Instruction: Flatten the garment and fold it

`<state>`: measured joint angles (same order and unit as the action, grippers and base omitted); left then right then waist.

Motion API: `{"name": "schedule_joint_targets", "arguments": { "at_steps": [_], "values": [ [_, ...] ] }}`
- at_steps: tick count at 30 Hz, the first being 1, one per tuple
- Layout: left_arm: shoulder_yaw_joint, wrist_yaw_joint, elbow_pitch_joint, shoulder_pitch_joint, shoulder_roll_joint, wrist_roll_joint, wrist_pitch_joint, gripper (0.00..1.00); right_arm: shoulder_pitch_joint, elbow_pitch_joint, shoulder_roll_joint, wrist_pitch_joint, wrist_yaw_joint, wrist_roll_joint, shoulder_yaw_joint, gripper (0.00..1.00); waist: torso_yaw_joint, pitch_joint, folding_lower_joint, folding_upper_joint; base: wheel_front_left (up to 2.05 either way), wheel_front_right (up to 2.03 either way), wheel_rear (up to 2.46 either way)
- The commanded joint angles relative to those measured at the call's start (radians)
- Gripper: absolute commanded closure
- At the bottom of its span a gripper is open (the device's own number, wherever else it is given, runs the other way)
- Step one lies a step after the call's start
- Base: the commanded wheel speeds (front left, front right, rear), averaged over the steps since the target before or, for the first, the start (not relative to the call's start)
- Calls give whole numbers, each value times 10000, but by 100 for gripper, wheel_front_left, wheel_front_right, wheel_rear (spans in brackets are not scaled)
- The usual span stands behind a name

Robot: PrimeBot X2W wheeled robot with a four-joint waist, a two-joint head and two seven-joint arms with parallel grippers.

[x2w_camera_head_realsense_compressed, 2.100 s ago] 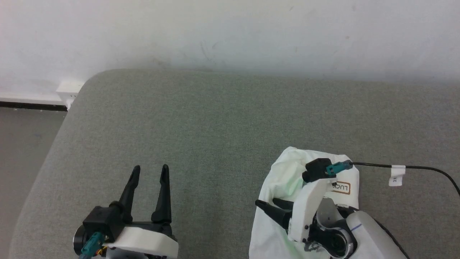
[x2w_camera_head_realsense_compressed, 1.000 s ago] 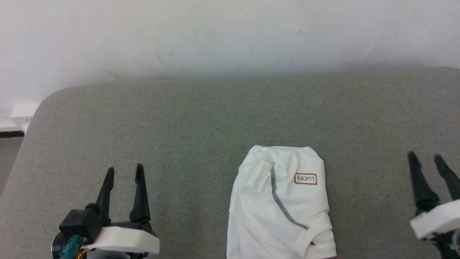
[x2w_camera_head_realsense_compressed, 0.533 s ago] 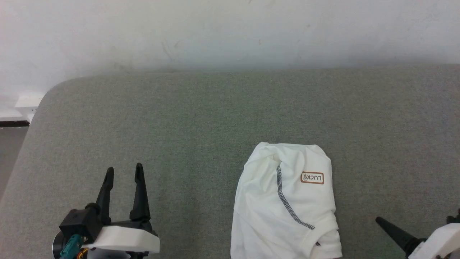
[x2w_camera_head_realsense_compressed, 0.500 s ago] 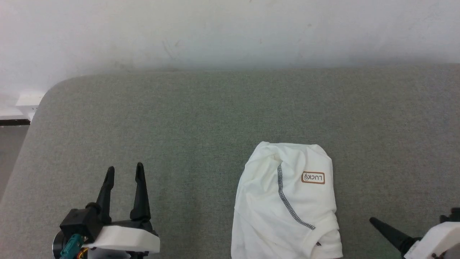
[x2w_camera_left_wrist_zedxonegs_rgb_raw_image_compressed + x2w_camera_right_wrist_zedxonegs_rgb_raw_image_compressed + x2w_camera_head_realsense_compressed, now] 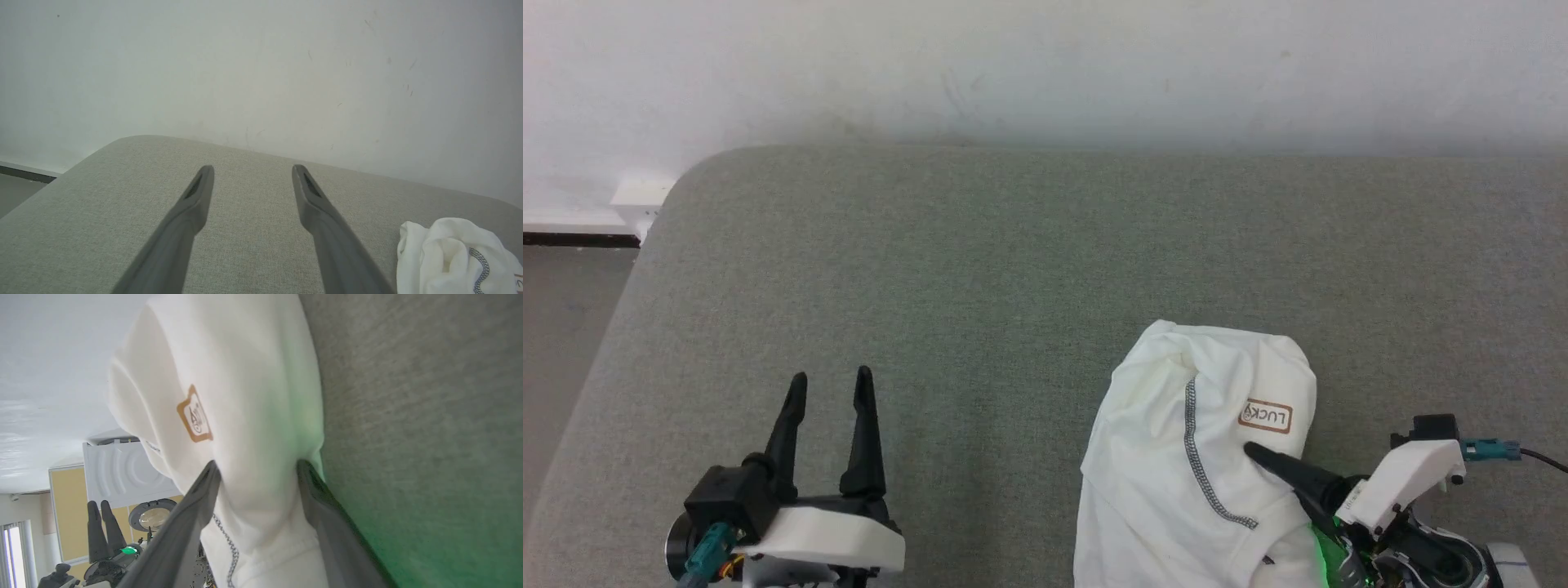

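Garment straddled by sideways-reaching, wide-spread right claw.

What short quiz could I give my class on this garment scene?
1. True or false: the left hand is open and apart from the garment.
2. The garment lies on: A) a grey cushion; B) a wooden table; C) a tiled floor.
3. Which hand has a fold of the garment between its open fingers?
Key: 1 true; 2 A; 3 the right hand.
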<state>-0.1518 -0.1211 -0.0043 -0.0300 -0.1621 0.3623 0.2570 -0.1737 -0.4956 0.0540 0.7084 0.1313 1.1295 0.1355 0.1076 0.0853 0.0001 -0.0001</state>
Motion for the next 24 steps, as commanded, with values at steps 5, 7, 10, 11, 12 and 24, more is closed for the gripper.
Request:
{"name": "schedule_joint_targets", "arguments": {
  "at_steps": [5, 7, 10, 11, 12, 24],
  "values": [
    [-32, 125, 25, 95, 63, -155, 47, 0, -252, -304, 146, -242, -6, -364, -530, 100, 258, -90, -1, 1, 0, 0, 0],
    [-7, 116, 40, 31, 68, -174, 47, 0, -232, -55, 361, -373, -6, -576, -852, 100, 241, -177, -1, 1, 0, 0, 0],
    [-12, 97, 79, -110, 63, -206, 47, 0, -88, 607, 1028, -824, -6, -1471, -1654, 100, 125, -362, -1, 1, 0, 0, 0],
    [-11, 93, 86, -158, 52, -208, 47, 0, -35, 860, 1251, -1005, -6, -1787, -1929, 100, 52, -428, -1, 1, 0, 0, 0],
    [-20, 100, 91, -203, 33, -214, 47, 0, 21, 1108, 1492, -1168, -6, -2120, -2190, 100, -29, -487, -1, 1, 0, 0, 0],
    [-8, 40, -313, -231, 8, -202, 33, 0, 106, 2567, 3550, -814, -6, -6415, -3236, 100, -2224, 51, -1, 1, 0, 0, 0]
  ]
}}
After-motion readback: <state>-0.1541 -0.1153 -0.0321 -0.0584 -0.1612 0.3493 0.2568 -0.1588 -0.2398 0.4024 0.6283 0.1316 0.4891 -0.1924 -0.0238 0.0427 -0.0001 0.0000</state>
